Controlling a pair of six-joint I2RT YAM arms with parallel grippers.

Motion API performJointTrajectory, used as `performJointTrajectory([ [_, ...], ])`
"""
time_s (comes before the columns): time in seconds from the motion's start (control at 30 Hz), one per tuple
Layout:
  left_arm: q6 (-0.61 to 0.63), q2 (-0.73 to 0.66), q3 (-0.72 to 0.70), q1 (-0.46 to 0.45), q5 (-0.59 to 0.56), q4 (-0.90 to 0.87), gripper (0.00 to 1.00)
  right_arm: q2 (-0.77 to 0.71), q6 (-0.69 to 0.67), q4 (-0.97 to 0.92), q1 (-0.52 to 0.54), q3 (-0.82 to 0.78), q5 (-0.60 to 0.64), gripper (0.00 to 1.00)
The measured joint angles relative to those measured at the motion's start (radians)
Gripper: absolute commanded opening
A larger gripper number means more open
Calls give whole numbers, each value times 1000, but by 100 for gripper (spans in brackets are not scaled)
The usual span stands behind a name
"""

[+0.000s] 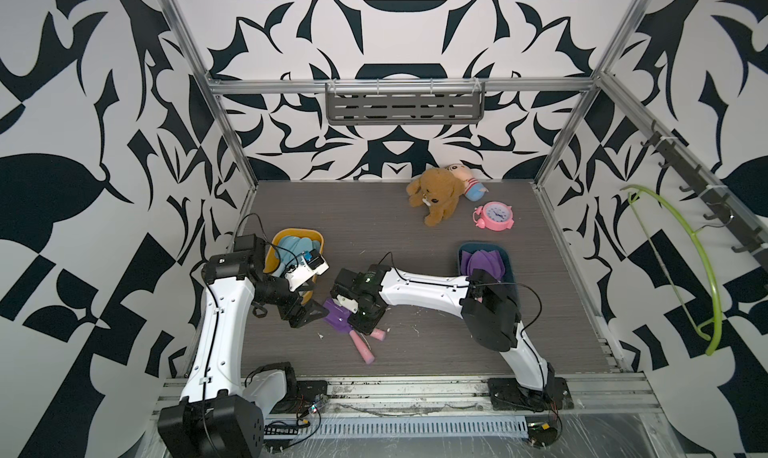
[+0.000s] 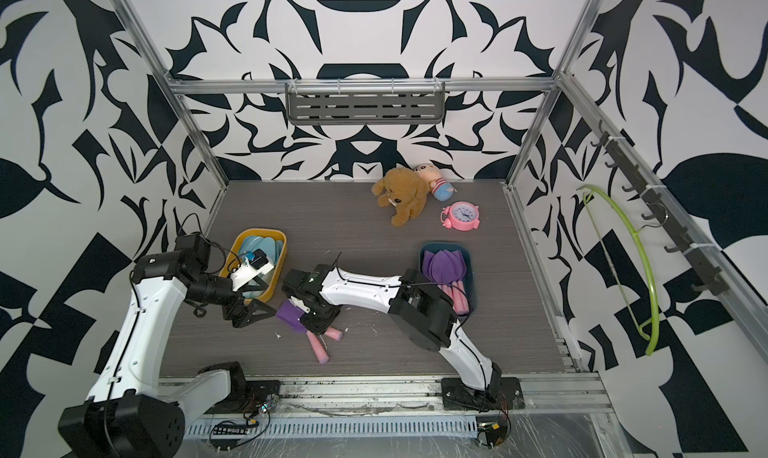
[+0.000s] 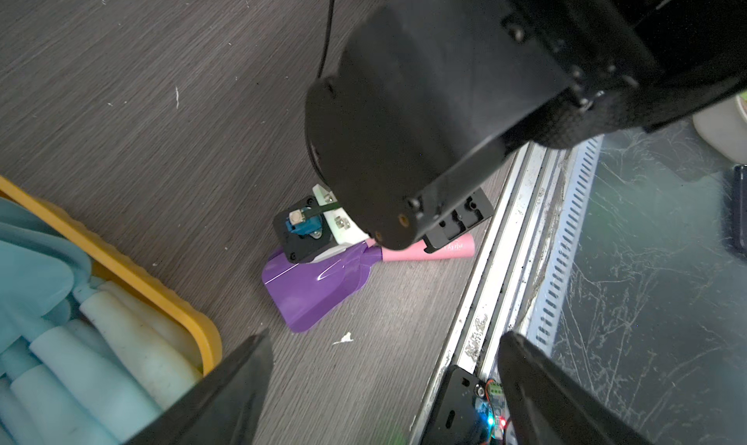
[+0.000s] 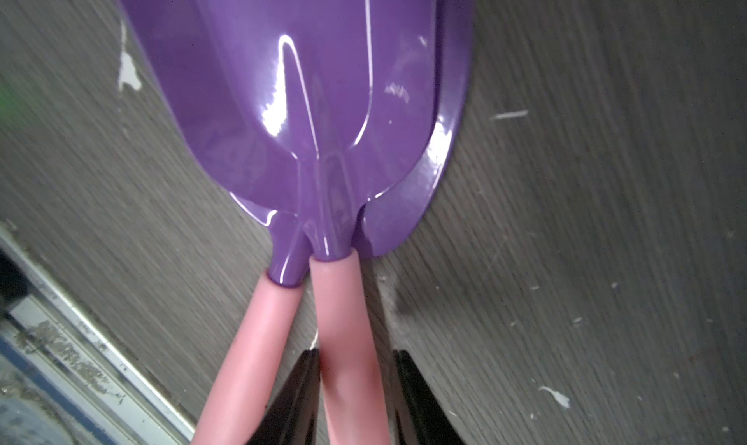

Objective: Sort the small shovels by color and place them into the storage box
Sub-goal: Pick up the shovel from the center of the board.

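fingers [image 4: 299,398] of the right gripper [image 4: 355,352] were closing on the pink handle [image 4: 347,342] of the upper purple shovel [image 4: 291,99], one black finger on each side of it. that shovel lay face down, its blade stretching away from the fingertips and stacked on the lower purple shovel [image 4: 424,188]. the lower one's own handle ran beside the upper one, just outside one finger. both shovels rested flat on the grey table [image 1: 353,210].

just past the end of the purple blades, the left gripper [image 3: 384,336] hung spread wide with nothing between its fingers. it did not touch the blades. close against one side of it stood the yellow box [image 1: 316,237], filled with blue shovels [image 1: 291,243] whose pale handles pointed toward that gripper.

well apart from the right gripper, back by its arm's elbow, sat the dark blue box [image 1: 509,268], holding purple shovels [image 1: 484,260].

farthest from both grippers, near the back wall, lay a plush dog [image 1: 434,198], a doll [image 1: 469,183] touching it, and a pink alarm clock [image 1: 494,215] just beside them.
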Motion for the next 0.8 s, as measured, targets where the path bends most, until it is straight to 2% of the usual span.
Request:
performJointTrajectory([
  [0.27,0,12,0,0,3,0,94,34,-11,10,2,2,0,30],
  [0.47,0,16,0,0,10,0,94,34,-13,13,2,2,0,21],
  [0.6,0,22,0,0,19,0,94,29,-16,19,2,-2,3,20],
  [0.8,-25,59,2,0,43,11,93,-83,-14,27,1,-55,27,18],
])
